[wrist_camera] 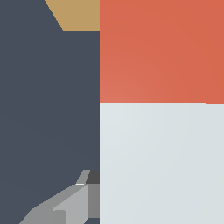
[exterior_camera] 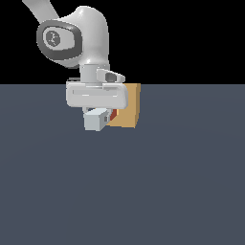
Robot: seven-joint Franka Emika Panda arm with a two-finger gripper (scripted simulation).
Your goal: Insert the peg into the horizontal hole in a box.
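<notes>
My gripper [exterior_camera: 98,111] is shut on the peg [exterior_camera: 95,120] and holds it level just above the floor. The peg's grey-white end faces the exterior camera. Its red end [exterior_camera: 113,115] points at the tan box [exterior_camera: 128,107], which stands right behind it, and seems to touch or enter the box's face. The hole is hidden behind the peg and the hand. In the wrist view the peg fills most of the picture, red half [wrist_camera: 162,50] and white half [wrist_camera: 162,162]. A corner of the box [wrist_camera: 78,14] shows beyond it. One finger [wrist_camera: 65,205] shows beside the white half.
The dark grey floor [exterior_camera: 182,182] spreads flat all around the box. The arm's white links [exterior_camera: 81,33] rise above the hand towards the exterior view's left. No other objects are in view.
</notes>
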